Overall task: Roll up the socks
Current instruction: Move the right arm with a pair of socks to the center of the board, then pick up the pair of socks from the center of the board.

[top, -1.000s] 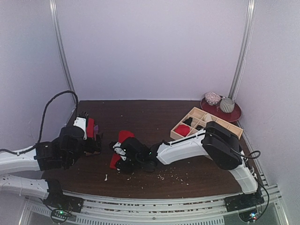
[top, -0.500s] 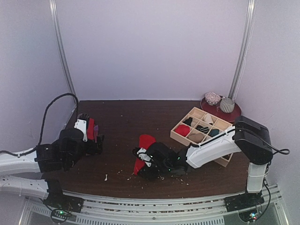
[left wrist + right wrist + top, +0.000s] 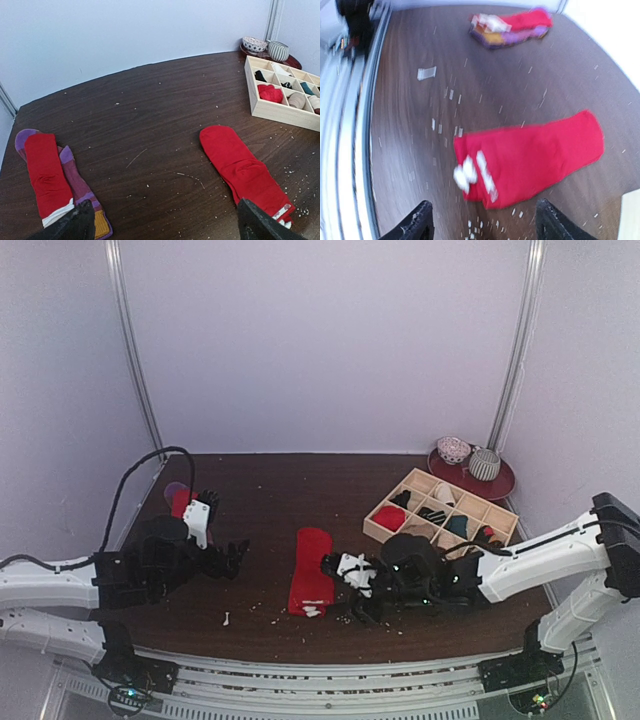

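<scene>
Two end effectors (image 3: 166, 222) (image 3: 486, 220) spread wide, empty

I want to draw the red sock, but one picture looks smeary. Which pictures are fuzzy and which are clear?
Right wrist view: smeary, the red sock soft-edged, crumbs stretched into streaks. Left wrist view: clear, the wooden grid tray crisp, the table edge bowed. Top external view: dim, a bit grainy.

A red sock (image 3: 535, 157) lies flat on the bench (image 3: 410, 125) just ahead of the spread, empty jaws. Well beyond them, blurred, lie red and purple socks (image 3: 512, 27).
</scene>
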### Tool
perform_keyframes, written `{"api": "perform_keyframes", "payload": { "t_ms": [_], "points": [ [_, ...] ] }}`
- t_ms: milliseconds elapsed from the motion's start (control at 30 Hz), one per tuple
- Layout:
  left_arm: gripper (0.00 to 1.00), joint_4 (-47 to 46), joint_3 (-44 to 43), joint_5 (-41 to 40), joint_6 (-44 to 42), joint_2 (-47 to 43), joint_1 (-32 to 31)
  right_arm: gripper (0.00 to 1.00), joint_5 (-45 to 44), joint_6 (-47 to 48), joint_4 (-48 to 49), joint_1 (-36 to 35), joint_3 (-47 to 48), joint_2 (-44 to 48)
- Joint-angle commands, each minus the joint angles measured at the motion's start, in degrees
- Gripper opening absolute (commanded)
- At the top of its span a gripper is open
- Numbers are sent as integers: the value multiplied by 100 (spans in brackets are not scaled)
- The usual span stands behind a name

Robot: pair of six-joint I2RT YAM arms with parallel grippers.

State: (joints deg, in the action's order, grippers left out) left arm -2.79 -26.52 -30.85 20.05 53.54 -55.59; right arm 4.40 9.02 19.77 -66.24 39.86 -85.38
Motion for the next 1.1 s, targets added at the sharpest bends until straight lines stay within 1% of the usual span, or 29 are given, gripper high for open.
{"api": "perform_keyframes", "payload": {
  "t_ms": [0, 167, 267, 400, 633, 767, 833, 933, 1000, 1067],
  "points": [
    [98, -702, 86, 468, -369, 180, 22, 69, 377, 1050, 616, 112, -214, -457],
    [98, -689, 21, 492, -433, 508, 22, 67, 725, 1382, 666, 274, 286, -1278],
    [98, -632, -15, 486, -457, 545, 22, 66, 892, 1489, 698, 307, 504, -1546],
    [98, -620, 76, 451, -452, 455, 22, 65, 1014, 1642, 355, 344, 846, -1895],
    [98, -567, 165, 441, -436, 332, 22, 60, 1205, 1580, 162, 443, 888, -2240],
    [98, -565, 161, 477, -463, 309, 22, 56, 1240, 1474, -66, 443, 960, -2390],
    [98, -572, 163, 532, -503, 320, 22, 49, 1173, 1390, -182, 453, 1002, -2466],
    [97, -633, 205, 663, -585, 307, 22, 32, 1295, 1021, -761, 501, 1274, -2614],
    [97, -752, 335, 799, -643, 268, 22, 24, 1753, 650, -1057, 583, 1369, -2619],
    [97, -1031, 521, 990, -690, 228, 22, 19, 2511, 156, -1156, 713, 1385, -2610]
  ]
}}
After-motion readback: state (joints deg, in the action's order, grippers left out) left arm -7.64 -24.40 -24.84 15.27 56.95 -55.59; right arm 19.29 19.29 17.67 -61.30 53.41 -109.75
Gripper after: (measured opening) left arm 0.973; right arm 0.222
